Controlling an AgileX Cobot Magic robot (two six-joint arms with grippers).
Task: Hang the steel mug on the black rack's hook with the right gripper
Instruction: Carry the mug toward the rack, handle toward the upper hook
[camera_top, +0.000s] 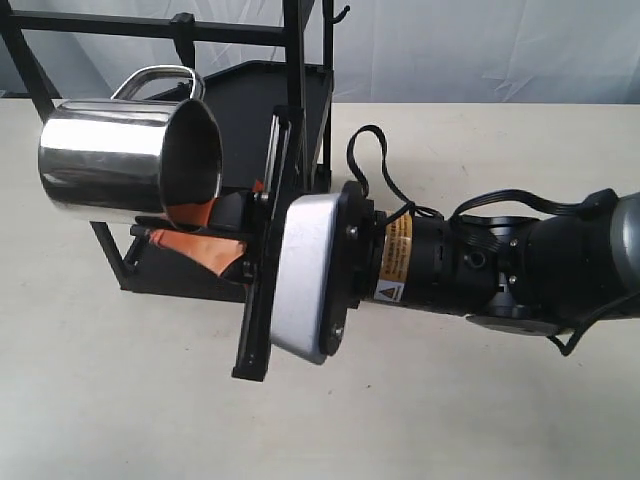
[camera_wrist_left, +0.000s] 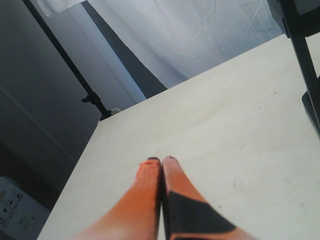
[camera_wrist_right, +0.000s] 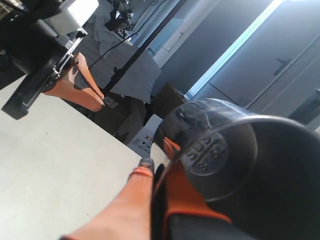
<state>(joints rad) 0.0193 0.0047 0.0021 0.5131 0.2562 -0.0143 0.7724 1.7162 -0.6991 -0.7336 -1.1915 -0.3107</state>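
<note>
The right gripper (camera_top: 200, 235) holds the steel mug (camera_top: 130, 160) by its wall near the rim: one orange-padded finger (camera_top: 195, 212) reaches inside the open mouth, the other (camera_top: 195, 250) lies under the outside wall, and the jaws are closed narrowly on that thin steel. In the right wrist view the same pinch shows, with a finger (camera_wrist_right: 187, 192) against the mug's (camera_wrist_right: 235, 160) interior just beside its stamped base. The mug lies on its side, mouth toward the wrist plate (camera_top: 305, 275), its looped handle (camera_top: 160, 82) uppermost.

Beyond and above the jaws stands the black rack (camera_top: 300, 90), its top bar (camera_top: 150, 27) crossing above the handle. A short black hook (camera_top: 183, 30) hangs from that bar, near the handle but apart from it; the loop is not yet over it.

The left gripper (camera_wrist_left: 161, 165) has its fingers pressed together on nothing, hovering over the bare table (camera_wrist_left: 225, 115).

The likely trouble is slip. Mirror-smooth steel gripped on one wall could pivot about the pads if the handle strikes the hook or bar. A poorly aimed lift could catch the handle on the bar, or nudge the light rack. Letting go before the loop seats would probably drop the mug onto the shelf (camera_top: 250, 110).
</note>
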